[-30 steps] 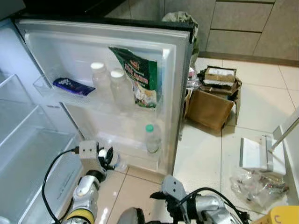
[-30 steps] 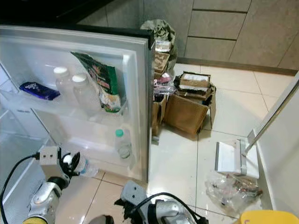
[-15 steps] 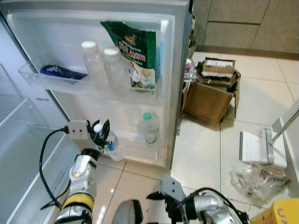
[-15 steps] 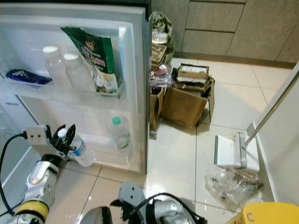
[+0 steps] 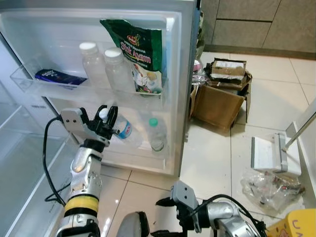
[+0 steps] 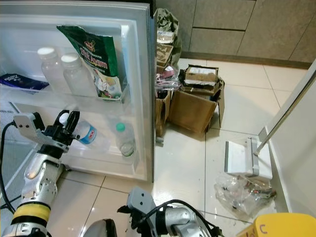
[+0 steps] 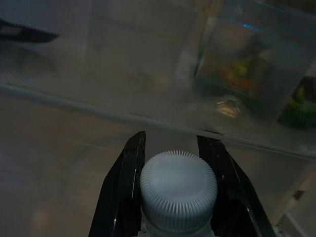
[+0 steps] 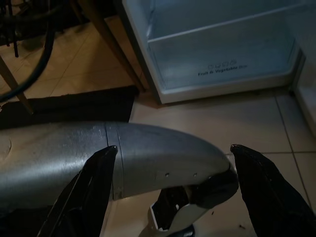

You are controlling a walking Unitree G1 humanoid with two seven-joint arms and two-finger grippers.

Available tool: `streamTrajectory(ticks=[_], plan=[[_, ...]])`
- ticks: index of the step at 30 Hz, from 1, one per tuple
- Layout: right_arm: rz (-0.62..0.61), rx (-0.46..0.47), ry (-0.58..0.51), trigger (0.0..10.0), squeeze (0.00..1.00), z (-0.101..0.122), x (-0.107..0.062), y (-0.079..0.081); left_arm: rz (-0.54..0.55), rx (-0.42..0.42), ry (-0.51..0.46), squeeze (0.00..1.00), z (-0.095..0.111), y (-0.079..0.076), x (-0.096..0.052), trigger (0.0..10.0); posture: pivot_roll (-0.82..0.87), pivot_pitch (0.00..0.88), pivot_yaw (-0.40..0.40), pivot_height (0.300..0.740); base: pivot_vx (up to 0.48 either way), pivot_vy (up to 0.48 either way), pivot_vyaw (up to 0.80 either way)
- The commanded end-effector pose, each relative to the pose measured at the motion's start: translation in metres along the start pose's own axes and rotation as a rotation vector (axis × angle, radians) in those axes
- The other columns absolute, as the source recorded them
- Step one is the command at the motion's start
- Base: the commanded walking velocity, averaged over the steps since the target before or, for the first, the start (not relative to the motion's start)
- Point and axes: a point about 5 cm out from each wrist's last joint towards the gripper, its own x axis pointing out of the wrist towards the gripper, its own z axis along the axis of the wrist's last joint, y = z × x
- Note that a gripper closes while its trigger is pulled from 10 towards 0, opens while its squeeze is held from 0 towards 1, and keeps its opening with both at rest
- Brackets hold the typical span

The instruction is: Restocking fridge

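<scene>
My left gripper [image 5: 105,117] is shut on the white cap of a clear water bottle [image 5: 122,130] with a blue label. The bottle lies tilted, its base reaching into the lower shelf [image 5: 129,153] of the open fridge door, beside a green-capped bottle [image 5: 155,136]. In the left wrist view the cap [image 7: 177,183] sits between the two black fingers [image 7: 129,170]. The upper door shelf holds two white-capped bottles [image 5: 106,66], a green bag [image 5: 140,52] and a dark blue packet [image 5: 57,77]. My right gripper [image 8: 173,148] is open, low beside a silver part of my body.
The fridge's inner shelves [image 5: 22,163] are on the left. Open cardboard boxes [image 5: 222,98] stand on the tiled floor right of the door. A white flat object [image 5: 269,155], a crumpled plastic bag [image 5: 274,186] and a yellow item [image 5: 296,223] lie at the right.
My left gripper has lifted the bottle from near the floor up to the lower door shelf. The camera has also shifted, so the door sits higher and more to the left.
</scene>
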Motion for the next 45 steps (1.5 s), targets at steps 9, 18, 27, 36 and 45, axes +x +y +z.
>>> streamTrajectory(ticks=[9, 18, 27, 36, 45], plan=[[0.010, 0.005, -0.021, 10.0, 0.00, 0.005, 0.000, 0.003, 0.147, 0.013, 0.045, 0.00, -0.028, 0.010, -0.033, 10.0, -0.09, 0.203, 0.031, 0.540, 0.000, 0.000, 0.00], [0.013, 0.007, -0.032, 10.0, 0.00, 0.009, 0.001, 0.006, 0.278, 0.076, 0.053, 0.00, -0.039, 0.007, -0.033, 10.0, -0.09, 0.207, 0.029, 0.540, 0.000, 0.000, 0.00], [0.014, 0.009, -0.035, 10.0, 0.00, 0.011, 0.000, 0.007, 0.285, -0.012, -0.066, 0.00, -0.025, 0.000, -0.014, 10.0, -0.10, 0.206, 0.028, 0.540, 0.000, 0.000, 0.00], [0.019, 0.010, -0.038, 10.0, 0.00, 0.011, 0.000, 0.011, 0.269, -0.152, -0.140, 0.00, -0.018, 0.004, -0.015, 10.0, -0.11, 0.216, 0.035, 0.540, 0.000, 0.000, 0.00], [0.019, 0.020, -0.044, 10.0, 0.00, 0.012, 0.000, 0.012, 0.258, -0.166, -0.137, 0.00, -0.022, 0.013, -0.029, 10.0, -0.10, 0.225, 0.030, 0.540, 0.000, 0.000, 0.00]])
